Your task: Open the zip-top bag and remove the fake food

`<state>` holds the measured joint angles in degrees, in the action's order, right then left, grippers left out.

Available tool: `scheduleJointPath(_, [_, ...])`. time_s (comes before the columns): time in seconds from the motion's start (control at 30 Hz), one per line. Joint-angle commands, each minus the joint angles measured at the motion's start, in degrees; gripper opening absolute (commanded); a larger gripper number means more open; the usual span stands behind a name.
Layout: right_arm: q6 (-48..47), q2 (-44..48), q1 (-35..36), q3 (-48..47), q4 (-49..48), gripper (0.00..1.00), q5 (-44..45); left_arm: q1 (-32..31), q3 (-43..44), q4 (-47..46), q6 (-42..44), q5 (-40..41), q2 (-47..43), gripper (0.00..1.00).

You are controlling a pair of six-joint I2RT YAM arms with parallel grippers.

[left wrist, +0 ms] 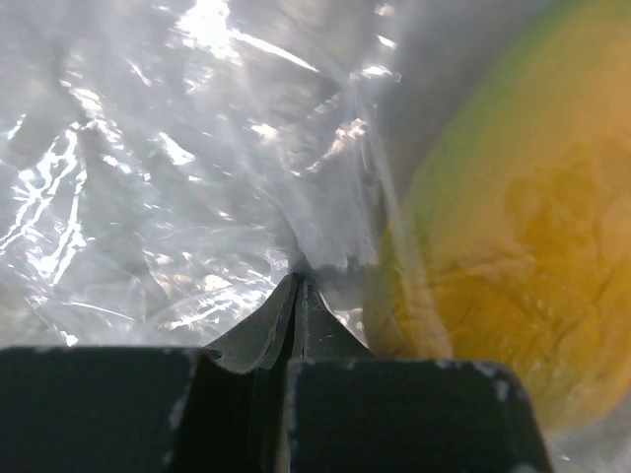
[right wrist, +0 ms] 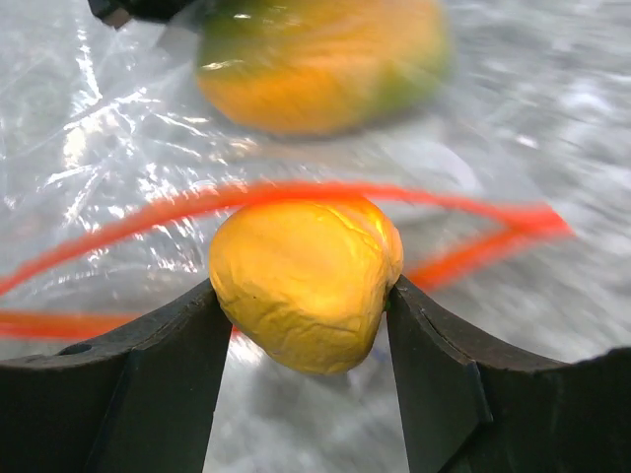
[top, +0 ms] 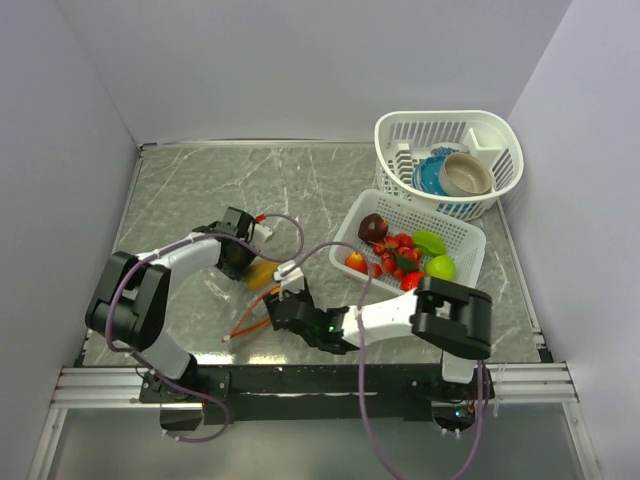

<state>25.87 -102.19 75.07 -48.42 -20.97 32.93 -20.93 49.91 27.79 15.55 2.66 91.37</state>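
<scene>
Nearest to me, the right arm (top: 400, 318) reached leftward across the front of the desk (top: 200, 190). Its jaws were clenched on a wrinkled yellow fruit (right wrist: 301, 271), one finger pressed against each side, with the fruit sitting squarely between the tips. That fruit hung right at the mouth of the zip-top bag (right wrist: 118, 168). The orange-red zip strip (right wrist: 473, 232) gaped open in a loop just behind it, and I could not tell whether the fruit was fully clear of the opening.

A little farther in, the crinkly clear plastic lay spread on the desk. The left arm (top: 150, 275) came in from the left side. Its jaws were clamped tight together on a pinch of the bag's film, the plastic puckering up from the closed tips. Just beside those tips, to their right, lay a mango-like fruit (left wrist: 523, 227), yellow-orange with a green blush. It seemed to rest inside the bag, apart from both pairs of jaws.

Beyond, to the right, a white slotted tray (top: 432, 211) held the other fake food (top: 400, 255), red, green and a dark piece. Farthest back stood a white basket (top: 445, 116) with a blue bowl (top: 430, 175) and a beige bowl (top: 465, 173).
</scene>
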Motion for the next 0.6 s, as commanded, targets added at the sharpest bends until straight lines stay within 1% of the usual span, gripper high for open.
scheduleJointPath(0.0, [3.31, 9.17, 1.31, 4.12, 3.65, 0.37, 8.29, 0.71, -2.71, -1.16, -0.52, 5.07, 5.74, 0.03])
scheduleJointPath(0.07, [4.19, 12.53, 1.31, 6.31, 6.36, 0.38, 11.43, 0.71, -2.54, -1.07, -0.7, 5.52, 6.27, 0.02])
scheduleJointPath(0.1, [4.1, 16.29, 1.31, 7.11, 6.99, 0.38, 12.68, 0.8, -2.45, -0.81, -0.78, 5.43, 6.36, 0.02])
scheduleJointPath(0.17, [4.19, 20.43, 0.61, 8.78, 9.88, 0.4, 15.58, 0.8, -2.36, -0.63, -0.87, 5.26, 6.27, 0.02])
scheduleJointPath(0.2, [5.41, 24.89, -2.27, 9.48, 10.68, 0.41, 16.02, 0.8, -2.01, -0.46, -0.79, 5.17, 6.27, 0.02])
scheduleJointPath(0.23, [6.12, 27.29, -4.47, 11.4, 11.38, 0.41, 15.42, 0.8, -2.01, -0.37, -0.79, 4.91, 6.1, 0.02])
scheduleJointPath(0.27, [7.08, 31.83, -6.93, 12.64, 12.26, 0.41, 14.19, 0.8, -1.84, -0.28, -0.87, 4.9, 5.92, 0.02])
scheduleJointPath(0.3, [8.74, 34.05, -13.65, 13.96, 12.27, 0.4, 10.27, 0.8, -1.66, 0.07, -0.96, 4.73, 5.83, 0.02])
scheduleJointPath(0.33, [9.28, 36.34, -16.24, 16.06, 12.27, 0.39, 8.92, 0.8, -1.66, 0.16, -1.05, 4.21, 5.57, 0.02])
scheduleJointPath(0.4, [9.81, 41.51, -20.91, 17.04, 13.15, 0.37, 7.51, 0.8, -1.74, 0.33, -1.14, 4.11, 5.13, 0.01])
scheduleJointPath(0.43, [9.64, 42.5, -23.97, 16.52, 13.85, 0.37, 7.68, 0.8, -1.83, 0.51, -1.22, 3.85, 4.7, 0.01])
scheduleJointPath(0.47, [9.73, 43.12, -25.31, 15.74, 16.64, 0.37, 8.11, 0.8, -1.92, 0.51, -1.23, 3.59, 4.52, 0.02])
scheduleJointPath(0.53, [11.04, 42.34, -29.51, 11.98, 20.6, 0.48, 9.25, 0.8, -2.01, 0.6, -1.22, 3.5, 4.17, 0.01])
scheduleJointPath(0.57, [11.48, 40.86, -30.76, 10.91, 24.19, 0.55, 9.26, 0.8, -2.01, 0.68, -1.23, 3.58, 3.99, 0.01])
